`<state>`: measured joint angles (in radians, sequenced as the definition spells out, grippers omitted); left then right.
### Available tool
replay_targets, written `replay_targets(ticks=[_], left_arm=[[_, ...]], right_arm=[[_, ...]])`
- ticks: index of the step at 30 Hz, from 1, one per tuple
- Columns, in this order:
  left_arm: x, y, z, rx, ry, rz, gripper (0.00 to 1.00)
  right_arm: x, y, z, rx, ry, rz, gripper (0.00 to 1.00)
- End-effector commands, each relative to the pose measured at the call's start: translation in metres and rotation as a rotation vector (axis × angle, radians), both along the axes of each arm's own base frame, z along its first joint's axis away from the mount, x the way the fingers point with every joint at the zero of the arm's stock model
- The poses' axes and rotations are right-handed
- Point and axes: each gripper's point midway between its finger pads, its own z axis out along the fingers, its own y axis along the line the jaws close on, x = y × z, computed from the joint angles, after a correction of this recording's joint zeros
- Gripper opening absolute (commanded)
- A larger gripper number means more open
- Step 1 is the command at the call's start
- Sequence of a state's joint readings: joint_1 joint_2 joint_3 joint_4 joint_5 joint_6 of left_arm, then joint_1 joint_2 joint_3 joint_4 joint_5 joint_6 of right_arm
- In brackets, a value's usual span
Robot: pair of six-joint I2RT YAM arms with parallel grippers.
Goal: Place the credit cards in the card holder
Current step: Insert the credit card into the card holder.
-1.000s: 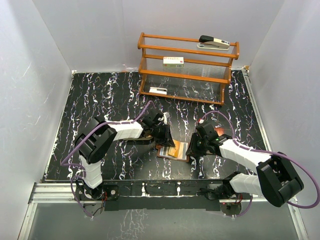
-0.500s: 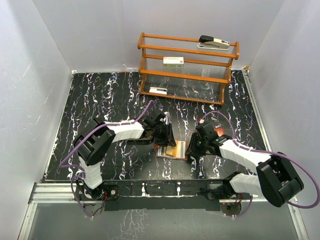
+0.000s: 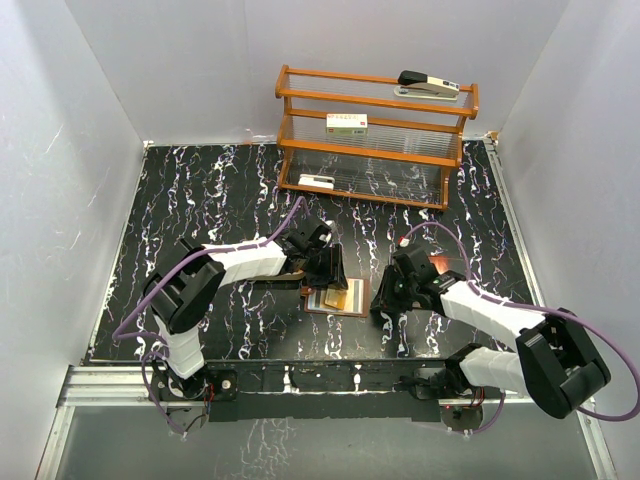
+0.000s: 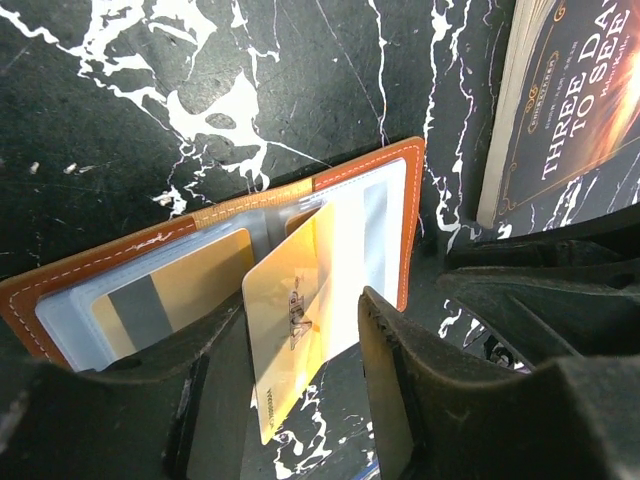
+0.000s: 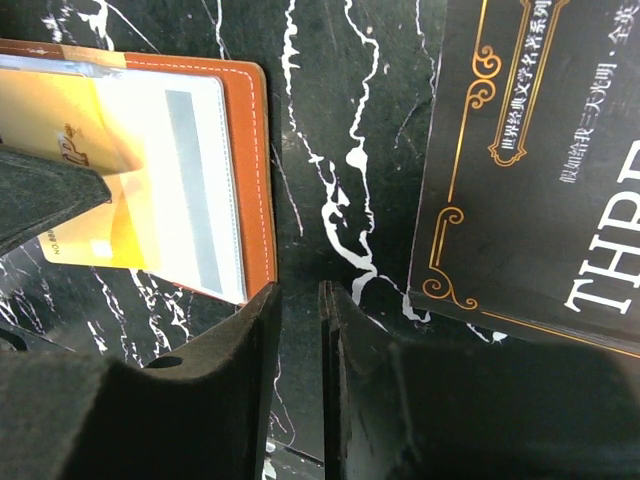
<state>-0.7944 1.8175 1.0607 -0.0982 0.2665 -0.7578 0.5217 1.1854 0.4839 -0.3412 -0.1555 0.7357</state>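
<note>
The card holder (image 4: 362, 168) lies open on the marbled table (image 4: 250, 80). We see the left gripper (image 4: 300, 310) released, its fingers straddling a gold card (image 4: 290, 335) that stands tilted, its upper edge at the holder's right pocket. A second gold card (image 4: 195, 290) sits in the holder's left pocket. The right gripper (image 5: 298, 292) is clenched to a thin slit, grasping nothing, at the holder's right edge. A dark booklet (image 5: 540, 150) lies right of the holder.
</note>
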Motion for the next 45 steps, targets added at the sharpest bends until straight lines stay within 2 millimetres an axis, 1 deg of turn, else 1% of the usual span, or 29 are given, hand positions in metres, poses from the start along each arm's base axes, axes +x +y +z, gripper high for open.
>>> replay_targets(ticks=[1,4,8,12,16,19,23,26,28,33,36,38,42,45], left_arm=[[0.008,0.005,0.02,0.021,-0.063,0.008,0.42],[0.01,0.007,0.023,0.028,-0.075,0.015,0.43],[0.012,0.01,0.026,0.044,-0.089,0.024,0.44],[0.012,0.013,0.025,0.056,-0.088,0.029,0.44],[0.013,0.016,0.024,0.07,-0.093,0.036,0.44],[0.013,0.015,0.025,0.068,-0.093,0.035,0.43],[0.009,0.016,0.021,0.068,-0.075,0.035,0.39],[0.005,0.019,0.017,0.074,-0.061,0.037,0.35],[0.003,0.02,0.015,0.078,-0.053,0.04,0.34],[-0.002,0.014,0.011,0.063,-0.038,0.04,0.32],[-0.004,0.01,0.01,0.057,-0.037,0.046,0.3],[-0.006,0.007,0.009,0.046,-0.033,0.053,0.28],[-0.009,0.001,0.005,0.03,-0.015,0.067,0.27],[-0.004,0.011,0.006,0.094,-0.042,0.078,0.32]], right_arm=[[0.015,0.009,0.023,0.049,-0.082,-0.01,0.2],[0.021,0.012,0.033,0.064,-0.108,-0.014,0.2],[0.025,0.014,0.038,0.071,-0.118,-0.016,0.2],[0.027,0.021,0.042,0.108,-0.13,-0.009,0.19],[0.035,0.029,0.05,0.154,-0.154,-0.018,0.18],[0.041,0.033,0.053,0.166,-0.163,-0.025,0.18],[0.047,0.037,0.048,0.17,-0.156,-0.026,0.17],[0.048,0.042,0.04,0.174,-0.138,-0.021,0.17],[0.048,0.044,0.035,0.176,-0.127,-0.016,0.17],[0.046,0.051,0.019,0.186,-0.094,-0.01,0.15],[0.04,0.057,0.011,0.187,-0.069,0.004,0.13],[0.035,0.061,0.009,0.194,-0.061,-0.001,0.12],[0.031,0.06,0.01,0.186,-0.066,-0.018,0.12],[0.031,0.055,0.012,0.167,-0.081,-0.034,0.11]])
